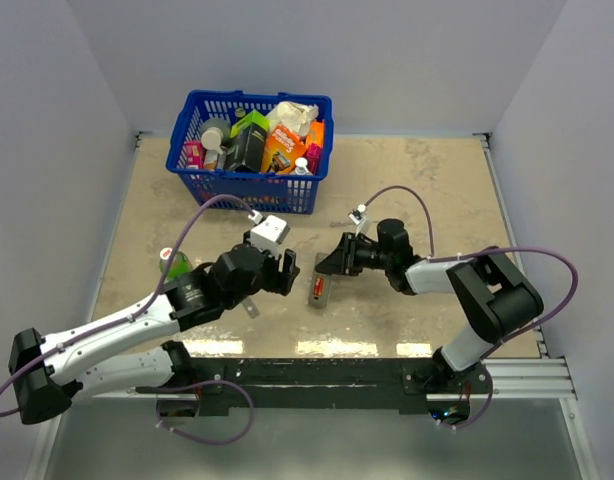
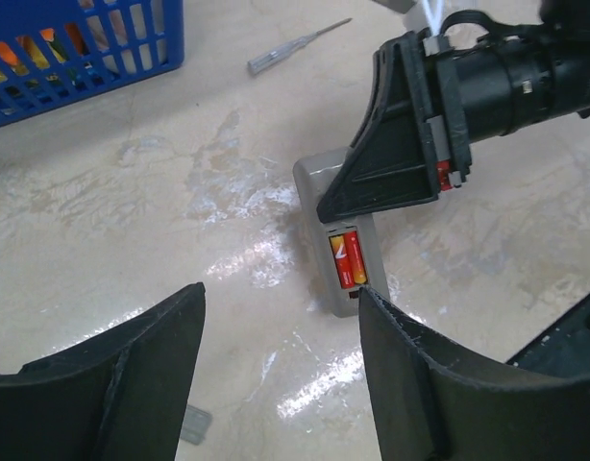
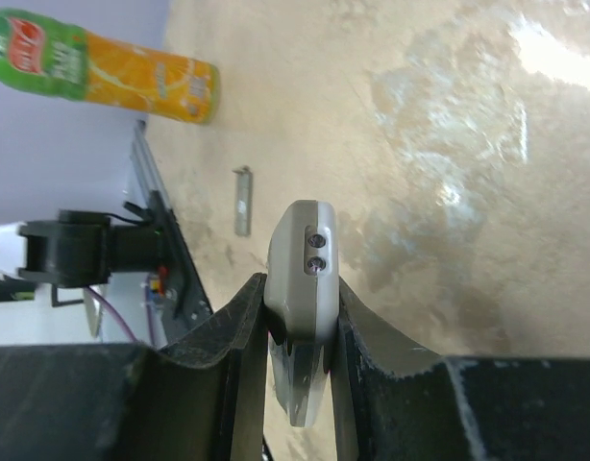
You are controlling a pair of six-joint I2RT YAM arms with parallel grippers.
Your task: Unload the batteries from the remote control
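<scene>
The remote control [image 2: 317, 181] is held back-up above the table, its grey body clamped edgewise between my right gripper's [image 3: 300, 286] jaws. Two red-orange batteries [image 2: 347, 261] sit side by side in its open recess. From above, the remote control [image 1: 319, 291] is over mid-table with my right gripper [image 1: 329, 266] shut on its far end. My left gripper [image 2: 281, 300] is open just short of the remote's near end, its right fingertip [image 2: 372, 305] almost at the recess, with nothing between the fingers. From above, my left gripper [image 1: 288, 272] is just left of the remote.
A blue basket [image 1: 187, 160] of groceries stands at the back. A green-orange bottle [image 3: 112, 72] lies at the left. The small grey cover piece [image 2: 194, 424] rests beside my left fingers. A thin grey tool [image 2: 297, 46] lies beyond the remote.
</scene>
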